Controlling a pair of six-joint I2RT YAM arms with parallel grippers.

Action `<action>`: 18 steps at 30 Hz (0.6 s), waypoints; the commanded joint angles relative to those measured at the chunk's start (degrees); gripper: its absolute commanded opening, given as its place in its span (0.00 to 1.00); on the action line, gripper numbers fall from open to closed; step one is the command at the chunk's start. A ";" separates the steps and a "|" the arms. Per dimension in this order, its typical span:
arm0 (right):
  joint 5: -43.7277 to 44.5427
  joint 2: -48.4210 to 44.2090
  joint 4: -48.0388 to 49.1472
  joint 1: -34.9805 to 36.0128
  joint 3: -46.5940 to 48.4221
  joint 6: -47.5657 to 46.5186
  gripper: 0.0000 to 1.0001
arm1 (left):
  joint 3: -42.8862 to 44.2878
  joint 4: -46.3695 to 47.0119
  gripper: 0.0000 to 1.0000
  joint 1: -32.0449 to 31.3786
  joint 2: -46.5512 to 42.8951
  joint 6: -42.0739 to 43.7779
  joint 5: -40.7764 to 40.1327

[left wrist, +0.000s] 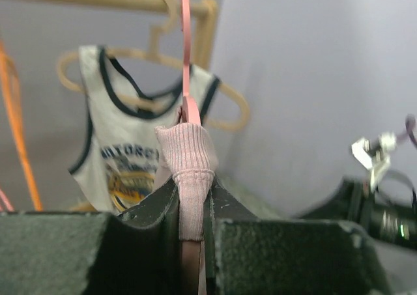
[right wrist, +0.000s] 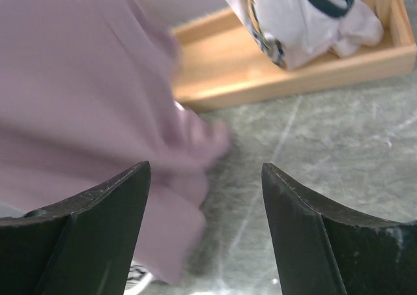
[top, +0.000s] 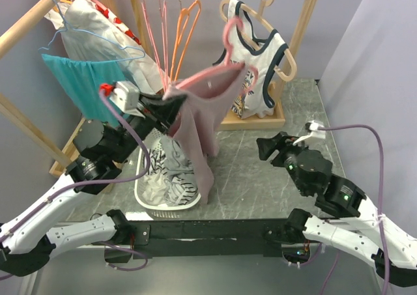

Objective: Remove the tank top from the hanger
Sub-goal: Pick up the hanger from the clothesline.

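A pink ribbed tank top (top: 203,106) hangs on a pink hanger (top: 229,36), held up over the table's middle. My left gripper (top: 174,103) is shut on one shoulder of it. In the left wrist view the pink strap (left wrist: 189,155) is pinched between the jaws of my left gripper (left wrist: 193,194), and the hanger (left wrist: 185,47) rises straight above. The garment's body droops toward the basket. My right gripper (top: 264,145) stands open to the right, apart from the cloth. In its own view the tank top (right wrist: 85,80) fills the left, ahead of the open right gripper (right wrist: 205,174).
A white basket (top: 144,196) with patterned clothes sits under the pink cloth. A white tank top (top: 257,60) on a beige hanger hangs from the wooden rack, over its base (top: 264,120). Orange hangers (top: 184,31) and a teal cloth (top: 81,80) hang at left.
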 commanded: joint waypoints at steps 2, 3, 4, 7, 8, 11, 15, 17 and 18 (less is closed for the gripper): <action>0.18 -4.85 1.09 -0.39 5.46 -0.24 0.76 | -0.57 -8.90 0.01 -0.19 -3.20 -6.36 13.75; 0.36 -5.21 1.27 -0.30 5.82 -0.32 0.76 | -0.83 -9.61 0.01 -0.19 -3.47 -7.24 14.99; 0.88 -5.56 1.09 -0.30 6.17 -0.67 0.76 | -1.88 -9.62 0.01 -0.28 -4.08 -8.21 17.43; 2.02 -5.31 0.66 -0.39 7.31 -1.20 0.76 | -5.48 -8.04 0.01 -0.28 -6.01 -11.81 20.17; 2.38 -4.69 0.30 -0.39 7.66 -1.12 0.76 | -6.27 -7.60 0.01 -0.19 -6.54 -13.30 20.44; 3.26 -3.37 -0.14 -0.30 7.23 0.20 0.76 | -8.74 -4.79 0.01 -0.28 -7.78 -15.16 21.94; 3.35 -2.41 0.65 -0.30 6.26 3.09 0.72 | -8.92 -4.70 0.01 -0.37 -8.13 -15.60 22.64; 3.96 -1.18 -1.45 -0.39 7.14 5.29 0.70 | -9.35 -3.82 0.01 -0.37 -8.83 -15.95 22.47; 3.96 -0.91 -1.81 -0.39 7.14 7.21 0.66 | -9.53 -3.64 0.01 -0.37 -9.18 -15.95 22.29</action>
